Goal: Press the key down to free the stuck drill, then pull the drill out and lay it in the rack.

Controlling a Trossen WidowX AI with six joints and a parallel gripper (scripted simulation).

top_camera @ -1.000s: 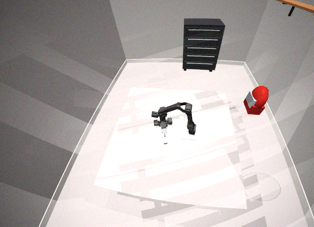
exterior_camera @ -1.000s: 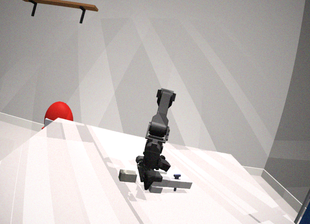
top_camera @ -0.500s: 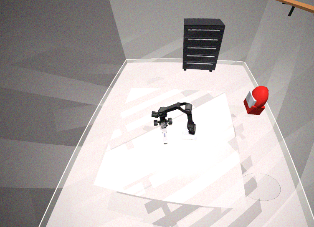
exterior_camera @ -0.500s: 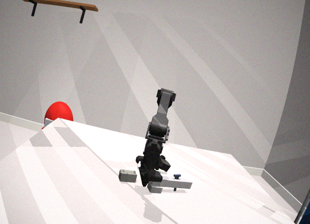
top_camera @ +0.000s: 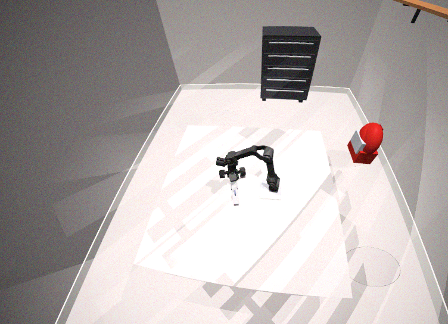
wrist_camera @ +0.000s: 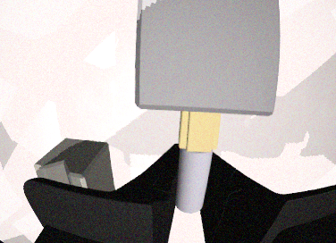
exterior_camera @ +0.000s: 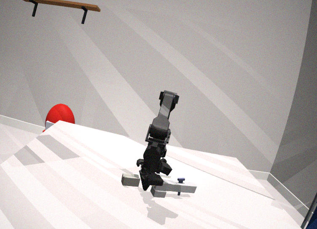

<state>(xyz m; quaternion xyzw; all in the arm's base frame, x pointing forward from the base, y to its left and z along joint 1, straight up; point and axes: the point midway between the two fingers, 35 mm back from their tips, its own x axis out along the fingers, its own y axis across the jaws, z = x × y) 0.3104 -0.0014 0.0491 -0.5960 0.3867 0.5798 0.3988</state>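
My gripper (top_camera: 232, 175) (exterior_camera: 151, 182) (wrist_camera: 188, 151) is shut on the drill (wrist_camera: 194, 167), a pale grey rod with a yellow section at the grey holder's end. The rod sits between the fingertips in the wrist view. Its yellow section meets the end of the grey holder (exterior_camera: 189, 187) (wrist_camera: 207, 58), and what lies inside is hidden. The dark blue key (top_camera: 235, 193) (exterior_camera: 181, 180) stands across the holder, with its head above and its stem showing below. A small dark grey-olive block with a pale top, seemingly the rack (exterior_camera: 130, 180) (wrist_camera: 91, 163), lies beside the gripper.
A smaller grey block (exterior_camera: 158, 192) is at the holder's near end. The arm's white base plate (top_camera: 270, 195) is right of the gripper in the top view. A black drawer cabinet (top_camera: 289, 64), a red object (top_camera: 372, 137) (exterior_camera: 60, 114) and a wooden shelf (exterior_camera: 58, 2) are farther away.
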